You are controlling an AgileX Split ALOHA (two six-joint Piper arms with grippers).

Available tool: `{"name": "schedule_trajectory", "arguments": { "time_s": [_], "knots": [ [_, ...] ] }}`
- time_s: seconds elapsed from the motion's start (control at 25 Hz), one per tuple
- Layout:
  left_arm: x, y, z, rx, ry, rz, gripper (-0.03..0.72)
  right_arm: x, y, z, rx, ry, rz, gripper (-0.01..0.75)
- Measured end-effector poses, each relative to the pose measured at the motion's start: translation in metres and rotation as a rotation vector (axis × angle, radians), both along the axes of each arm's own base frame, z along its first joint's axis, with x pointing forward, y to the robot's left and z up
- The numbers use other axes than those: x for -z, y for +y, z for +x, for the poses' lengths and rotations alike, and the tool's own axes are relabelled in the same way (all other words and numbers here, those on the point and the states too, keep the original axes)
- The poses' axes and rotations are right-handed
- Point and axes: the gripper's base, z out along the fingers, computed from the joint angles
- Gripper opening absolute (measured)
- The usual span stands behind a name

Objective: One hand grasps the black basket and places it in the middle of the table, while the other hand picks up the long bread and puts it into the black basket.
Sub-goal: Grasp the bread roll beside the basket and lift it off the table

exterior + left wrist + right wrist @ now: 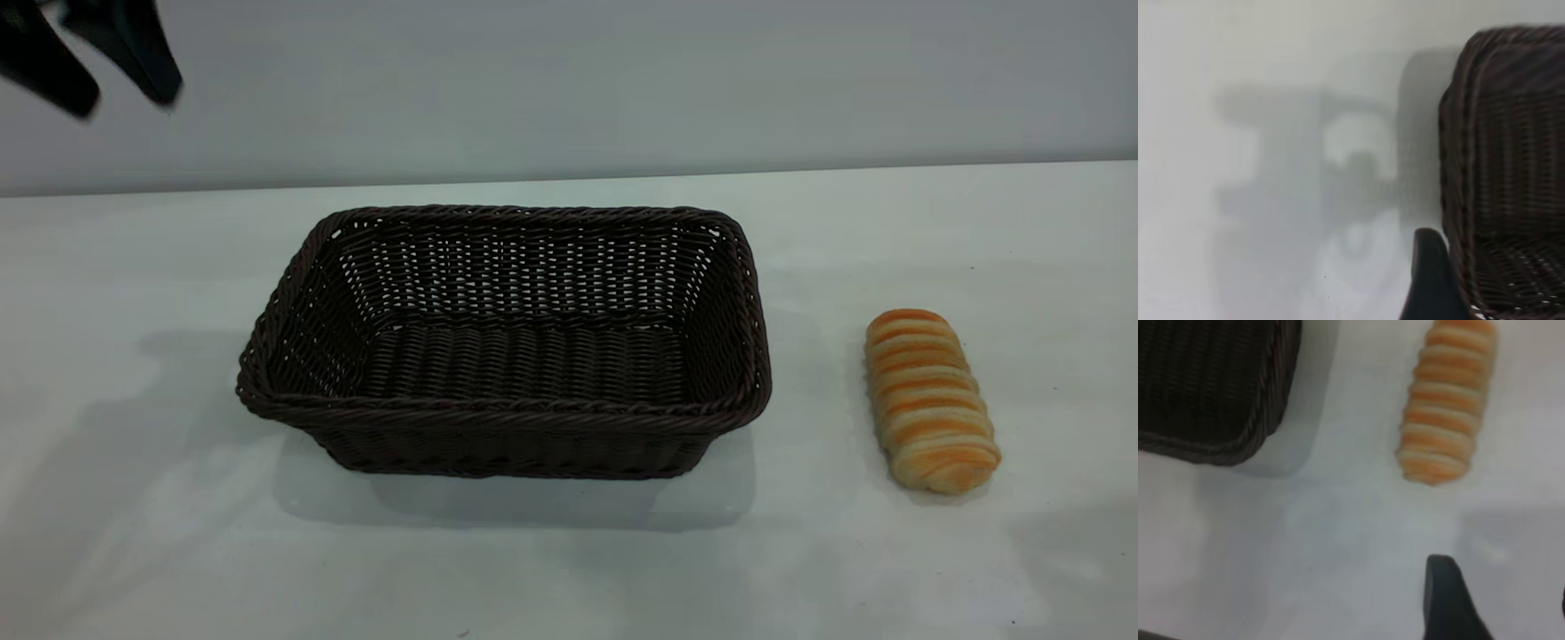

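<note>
From outside, the left gripper [93, 76] is hanging high at far left, fingers spread and empty. The black basket [503, 342] is sitting mid-bench [160, 533]; the long bread [931, 400] is lying right of it, long axis near-to-far. Left wrist: basket rim beside one finger. Right wrist: the right gripper is hovering near the bread; its spread I cannot tell.

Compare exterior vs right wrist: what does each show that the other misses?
Exterior only: the whole black basket, empty, and the left claw raised at the far left, fingers apart. Right wrist only: one finger of the right claw above the bare table, short of the bread. Both: the long bread lying beside the basket, apart from it.
</note>
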Motion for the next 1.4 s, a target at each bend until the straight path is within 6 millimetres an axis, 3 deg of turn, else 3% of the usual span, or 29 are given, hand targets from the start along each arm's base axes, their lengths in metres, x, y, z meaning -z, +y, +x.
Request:
{"name": "schedule_trajectory", "arguments": {
  "time_s": [0.16,0.36,0.68,0.84,1.0,1.12,1.32,1.4],
  "knots": [
    [-0.027,0.001,-0.014,0.001,-0.058,-0.006,0.545,0.043,0.018,0.032,-0.029,0.046,-0.023,0.392],
    [-0.047,0.002,-0.026,0.005,-0.098,-0.008,0.545,0.092,0.038,0.07,-0.066,0.119,-0.081,0.392],
    [-0.049,0.003,-0.032,0.014,-0.063,-0.003,0.545,0.154,0.039,0.116,-0.032,0.166,-0.14,0.384],
    [-0.049,0.003,-0.032,0.014,-0.061,-0.002,0.544,0.172,0.04,0.121,-0.028,0.202,-0.145,0.281],
    [-0.048,0.003,-0.033,0.017,-0.046,-0.001,0.544,0.173,0.04,0.122,-0.038,0.202,-0.146,0.095],
    [-0.047,0.003,-0.034,0.024,-0.037,0.005,0.544,0.158,0.042,0.122,-0.056,0.185,-0.13,0.039],
    [-0.047,0.003,-0.034,0.033,-0.033,0.011,0.544,0.09,0.048,0.126,-0.078,0.03,-0.084,0.033],
    [-0.047,0.003,-0.034,0.033,-0.033,0.011,0.544,0.066,0.06,0.128,-0.112,-0.03,-0.061,0.033]
  ]
}}
